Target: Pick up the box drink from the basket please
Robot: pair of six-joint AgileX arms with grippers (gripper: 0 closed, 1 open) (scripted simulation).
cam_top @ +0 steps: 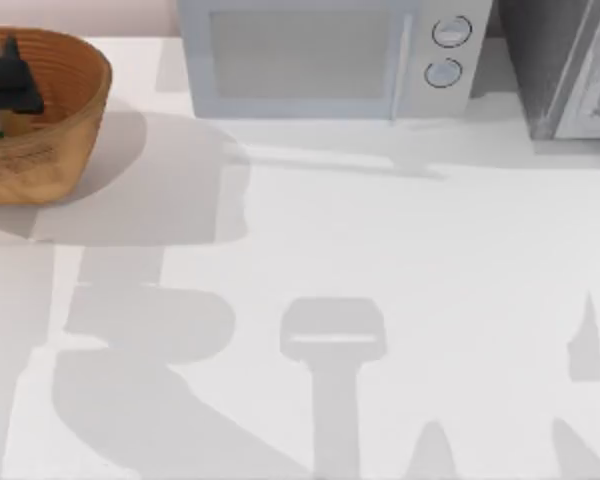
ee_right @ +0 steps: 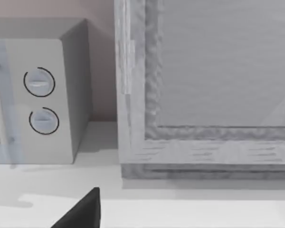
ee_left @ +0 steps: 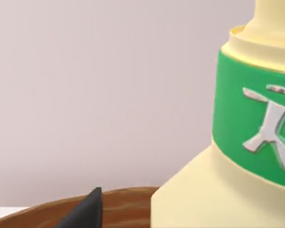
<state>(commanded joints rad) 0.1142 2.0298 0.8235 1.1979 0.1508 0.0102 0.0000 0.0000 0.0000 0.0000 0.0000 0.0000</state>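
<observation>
While the grasp forms:
Basket (cam_top: pixel 50 140): table's far left corner, holding the box drink (ee_left: pixel 237 156).
Left gripper (cam_top: pixel 10 80): in the basket at the carton; finger state unclear.
Next: confirm grip, lift straight up.
Right arm: parked, facing the microwave (ee_right: pixel 47 99).

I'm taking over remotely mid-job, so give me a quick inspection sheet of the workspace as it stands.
Surface: white table, crossed by arm shadows.
Job's things: basket at the table's far left; box drink upright inside it, cream with a green band.
Clutter: nothing seen.
Grippers: left gripper down in the basket at the box drink, finger state unclear; right gripper fingertip low over the table facing the microwave.
Cables: nothing seen.
Surroundings: microwave at the back; grey cabinet to its right; pale wall behind.
</observation>
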